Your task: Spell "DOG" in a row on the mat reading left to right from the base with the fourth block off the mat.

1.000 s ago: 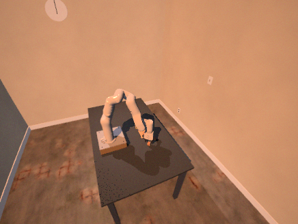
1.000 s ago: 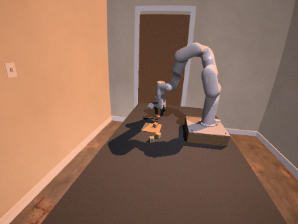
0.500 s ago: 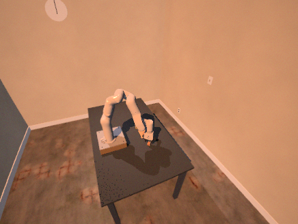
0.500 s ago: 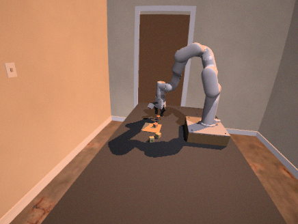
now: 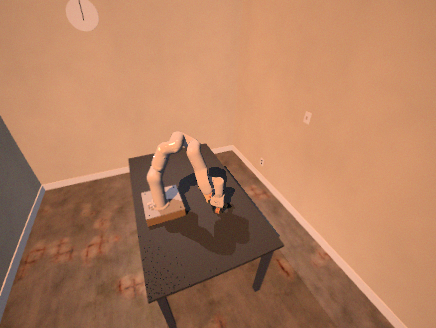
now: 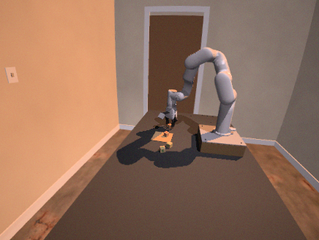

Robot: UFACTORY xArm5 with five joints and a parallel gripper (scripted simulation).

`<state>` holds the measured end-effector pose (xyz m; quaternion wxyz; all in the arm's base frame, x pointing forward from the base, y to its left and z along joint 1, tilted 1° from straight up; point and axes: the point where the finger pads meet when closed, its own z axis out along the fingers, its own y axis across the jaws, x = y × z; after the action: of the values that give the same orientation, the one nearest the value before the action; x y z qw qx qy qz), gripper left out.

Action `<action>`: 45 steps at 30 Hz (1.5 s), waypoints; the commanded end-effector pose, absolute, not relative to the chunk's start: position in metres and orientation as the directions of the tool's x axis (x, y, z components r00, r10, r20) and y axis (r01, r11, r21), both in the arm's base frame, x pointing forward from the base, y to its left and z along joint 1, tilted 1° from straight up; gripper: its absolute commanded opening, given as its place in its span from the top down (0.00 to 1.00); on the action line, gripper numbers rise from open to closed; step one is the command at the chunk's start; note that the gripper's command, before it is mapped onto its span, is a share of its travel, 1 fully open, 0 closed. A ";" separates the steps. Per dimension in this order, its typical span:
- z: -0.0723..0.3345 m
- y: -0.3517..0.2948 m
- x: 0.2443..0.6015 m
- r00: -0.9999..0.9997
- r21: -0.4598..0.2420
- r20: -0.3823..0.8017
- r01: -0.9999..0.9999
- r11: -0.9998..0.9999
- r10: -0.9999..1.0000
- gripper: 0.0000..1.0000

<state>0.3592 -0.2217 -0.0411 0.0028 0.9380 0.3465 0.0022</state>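
In the exterior view, the orange mat (image 6: 162,137) lies flat on the dark table, in front of the robot's base. One tan block (image 6: 166,135) sits on the mat. Two more blocks (image 6: 162,148) (image 6: 169,145) lie close together on the table, just off the mat's near edge. My gripper (image 6: 169,124) points down behind the mat's far edge, fingers partly open. A small orange-tan block (image 6: 170,126) shows at the fingertips; I cannot tell if the fingers touch it. The letters are too small to read. In the top view, the gripper (image 5: 218,207) hides most of the mat.
The robot's base box (image 6: 221,143) stands on the table to the right of the mat. The arm casts a wide shadow (image 6: 157,155) over the blocks. The table's left edge (image 6: 121,146) runs near the mat.
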 end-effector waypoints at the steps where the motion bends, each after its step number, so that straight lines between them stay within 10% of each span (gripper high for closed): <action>1: -0.046 -0.223 0.361 0.760 0.011 0.004 0.650 -0.760 0.650 0.31; 45: -0.053 -0.223 0.361 0.760 0.011 0.004 0.650 -0.760 0.650 0.31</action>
<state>0.3599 -0.2222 -0.0544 0.0033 0.9380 0.3465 0.0026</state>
